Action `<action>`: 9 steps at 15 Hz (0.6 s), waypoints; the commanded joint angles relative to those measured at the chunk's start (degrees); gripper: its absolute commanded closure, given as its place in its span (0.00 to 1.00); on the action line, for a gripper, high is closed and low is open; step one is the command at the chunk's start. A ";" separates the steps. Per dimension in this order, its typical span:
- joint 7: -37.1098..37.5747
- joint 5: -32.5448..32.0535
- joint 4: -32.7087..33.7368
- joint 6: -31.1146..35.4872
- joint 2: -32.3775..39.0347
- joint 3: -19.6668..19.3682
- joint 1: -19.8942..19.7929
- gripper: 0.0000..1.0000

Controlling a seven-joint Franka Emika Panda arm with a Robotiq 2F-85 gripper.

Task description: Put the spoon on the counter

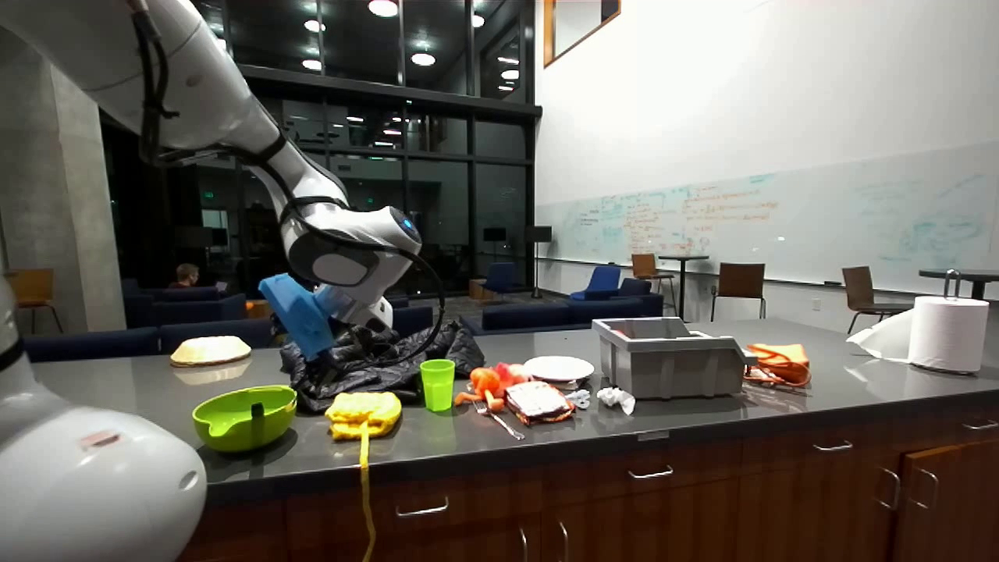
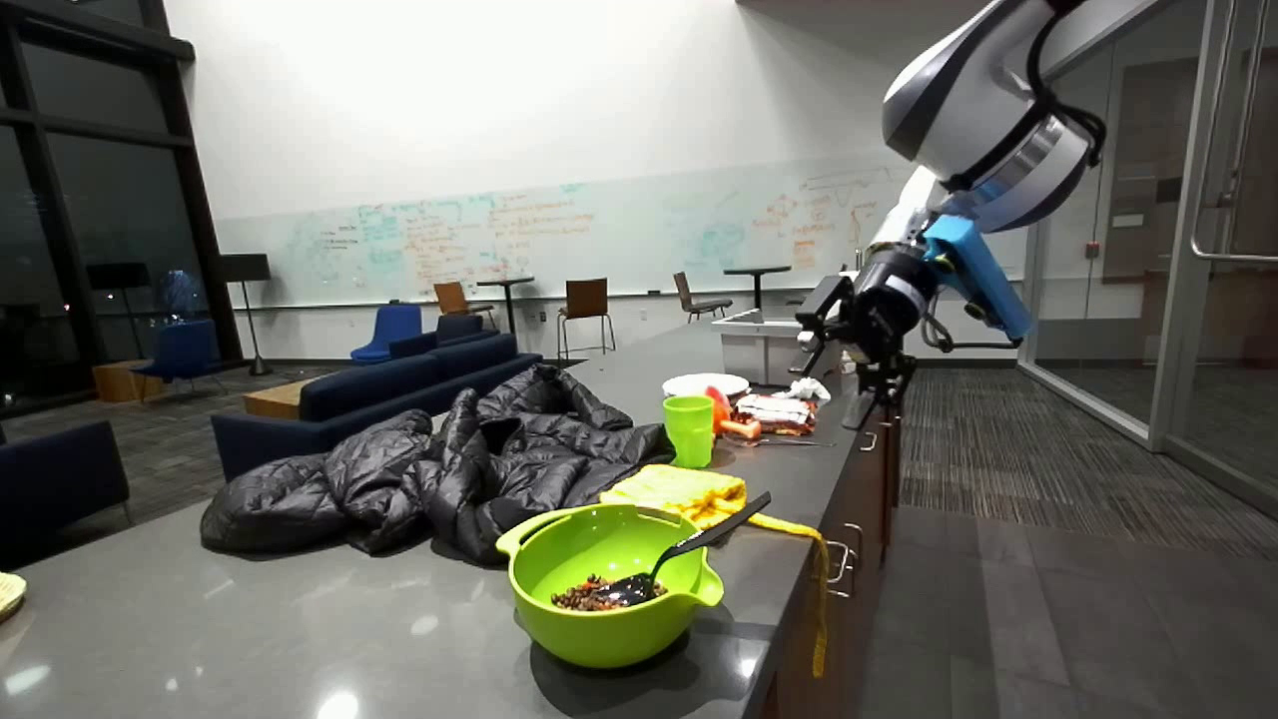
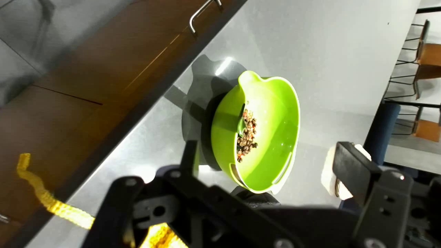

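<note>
A black spoon (image 2: 711,532) rests in a lime green bowl (image 2: 599,634) with small brown and red bits; its handle leans out over the rim. In an exterior view only a dark bit of the spoon (image 1: 257,411) shows against the bowl (image 1: 222,432). In the wrist view the bowl (image 3: 275,113) lies beyond my fingers and hides nearly all the spoon. The bowl stands on the dark grey counter (image 1: 843,382), near its front edge. My gripper (image 3: 272,160) is open wide and empty; it also shows in an exterior view (image 2: 834,379).
A yellow cloth (image 1: 365,414) with a hanging strap lies beside the bowl. A black jacket (image 2: 389,479), green cup (image 1: 437,385), fork (image 1: 507,425), snack packet (image 1: 538,402), white plate (image 1: 558,368) and grey bin (image 1: 671,363) stand along the counter. A pale round item (image 1: 211,350) lies at the back.
</note>
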 commanded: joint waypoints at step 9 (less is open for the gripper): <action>-1.60 -1.20 2.95 -1.24 4.26 -0.44 -0.92 0.00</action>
